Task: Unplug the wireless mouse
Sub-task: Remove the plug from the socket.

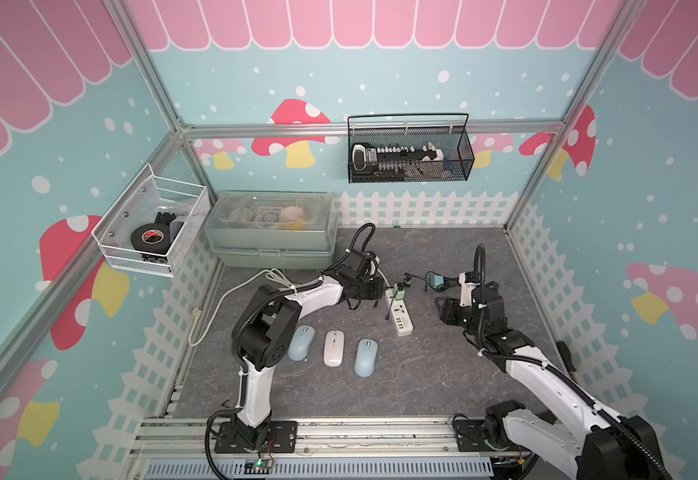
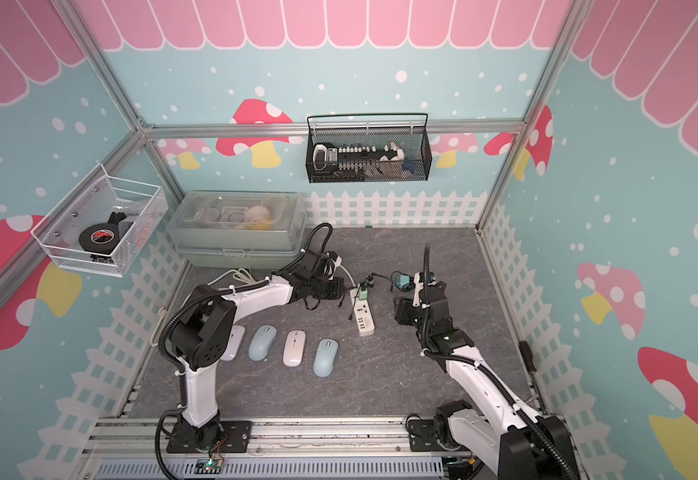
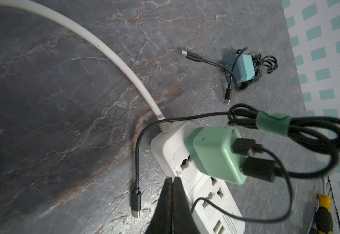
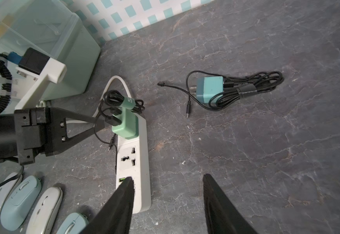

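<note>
In both top views the left tool (image 1: 380, 289) is reaching to the far end of the white plastic power strip (image 1: 399, 312); its tip is sitting just beside the mint-green cube charger (image 1: 398, 291) plugged in there, and its jaws are looking pressed together. The pale blue and white wireless mice (image 2: 294, 348) are lying in a row on the grey marbled worktop (image 1: 422, 374), on the robot's side of that tool and apart from it; their long axes are running roughly parallel to the strip. The right tool (image 1: 443, 309) is hovering across the strip from the left tool; the left tool is looking slightly nearer the row.

The left wrist view is showing the left tool shut, with nothing visible between its jaws; a free black USB-C plug (image 3: 136, 199) is lying on the worktop just beside the tip, plugged into nothing. No mouse is appearing here.

In the right wrist view the right tool (image 4: 167, 177) is standing moderately open and empty, one finger over the strip's USB end; the mice are lying toward the left arm's side of it, and no cable is reaching any of them. This view is showing the left tool's tip among the black cables at the charger; whether it is pinching one, I cannot tell. A teal charger with a bundled black cable (image 4: 211, 89) is lying well beyond the right tool.

Judging from this, the mouse is already looking unplugged.
</note>
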`<move>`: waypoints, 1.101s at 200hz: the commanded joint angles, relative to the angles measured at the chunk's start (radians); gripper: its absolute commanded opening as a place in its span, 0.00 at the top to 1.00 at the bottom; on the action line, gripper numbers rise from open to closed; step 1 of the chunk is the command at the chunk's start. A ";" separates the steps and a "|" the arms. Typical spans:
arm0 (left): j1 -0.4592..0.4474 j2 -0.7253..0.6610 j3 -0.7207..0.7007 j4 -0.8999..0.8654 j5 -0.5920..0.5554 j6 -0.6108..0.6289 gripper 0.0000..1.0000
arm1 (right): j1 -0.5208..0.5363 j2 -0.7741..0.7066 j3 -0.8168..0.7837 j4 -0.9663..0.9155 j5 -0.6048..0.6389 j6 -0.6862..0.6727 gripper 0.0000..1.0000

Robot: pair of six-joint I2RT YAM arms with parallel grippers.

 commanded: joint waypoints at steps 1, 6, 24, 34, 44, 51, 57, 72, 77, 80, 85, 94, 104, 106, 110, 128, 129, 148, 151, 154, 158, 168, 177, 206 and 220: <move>-0.003 0.017 0.037 0.003 0.009 -0.018 1.00 | 0.011 -0.028 -0.021 0.013 0.025 -0.018 0.45; -0.004 0.016 0.040 0.002 0.009 -0.018 1.00 | 0.011 -0.028 -0.026 0.013 0.023 -0.018 0.45; -0.006 0.022 0.045 -0.002 0.008 -0.021 1.00 | 0.013 -0.027 -0.037 0.026 0.018 -0.009 0.45; -0.009 0.028 0.047 -0.002 0.012 -0.022 1.00 | 0.014 -0.023 -0.042 0.036 0.011 -0.004 0.45; -0.012 0.034 0.048 -0.002 0.014 -0.024 1.00 | 0.017 -0.017 -0.044 0.043 0.007 0.002 0.45; -0.014 0.038 0.051 -0.002 0.015 -0.025 1.00 | 0.019 -0.011 -0.044 0.048 0.005 0.003 0.45; -0.016 0.041 0.054 -0.001 0.016 -0.026 1.00 | 0.021 -0.006 -0.043 0.051 0.004 0.005 0.45; -0.022 0.051 0.064 0.002 0.020 -0.028 1.00 | 0.026 0.005 -0.040 0.056 0.003 0.007 0.45; -0.024 0.055 0.067 0.004 0.023 -0.030 1.00 | 0.027 0.007 -0.039 0.056 0.000 0.007 0.45; -0.023 0.058 0.071 0.005 0.025 -0.031 1.00 | 0.028 0.009 -0.040 0.058 0.000 0.007 0.45; -0.024 0.064 0.074 0.005 0.028 -0.033 1.00 | 0.030 0.012 -0.039 0.060 0.000 0.007 0.45; -0.026 0.073 0.079 0.007 0.035 -0.036 1.00 | 0.033 0.017 -0.039 0.065 0.002 0.010 0.45; -0.027 0.083 0.086 0.010 0.037 -0.040 1.00 | 0.037 0.022 -0.038 0.073 0.001 0.009 0.45; -0.027 0.086 0.087 0.011 0.039 -0.040 1.00 | 0.039 0.023 -0.037 0.074 0.001 0.008 0.45; -0.029 0.091 0.088 0.011 0.039 -0.042 1.00 | 0.041 0.026 -0.037 0.079 0.001 0.008 0.45; -0.029 0.108 0.093 0.016 0.046 -0.046 1.00 | 0.058 0.060 -0.028 0.125 -0.058 -0.015 0.45; -0.029 0.107 0.093 0.016 0.047 -0.046 1.00 | 0.060 0.063 -0.026 0.126 -0.060 -0.016 0.45; -0.029 0.118 0.092 0.022 0.049 -0.049 1.00 | 0.107 0.110 -0.008 0.163 -0.051 -0.041 0.45; -0.029 0.118 0.093 0.023 0.049 -0.050 1.00 | 0.112 0.116 -0.008 0.169 -0.046 -0.043 0.45; -0.029 0.119 0.092 0.023 0.049 -0.050 1.00 | 0.116 0.125 -0.007 0.175 -0.040 -0.045 0.45; -0.028 0.120 0.093 0.024 0.050 -0.050 1.00 | 0.121 0.135 -0.006 0.187 -0.036 -0.049 0.45; -0.029 0.123 0.091 0.026 0.050 -0.051 1.00 | 0.128 0.159 -0.008 0.219 -0.023 -0.053 0.45; -0.028 0.125 0.091 0.026 0.050 -0.053 1.00 | 0.132 0.178 -0.006 0.246 -0.019 -0.052 0.46; -0.029 0.129 0.085 0.025 0.050 -0.054 1.00 | 0.138 0.235 -0.002 0.338 -0.036 -0.051 0.48; -0.029 0.129 0.079 0.026 0.050 -0.058 1.00 | 0.145 0.270 0.018 0.355 -0.030 -0.071 0.50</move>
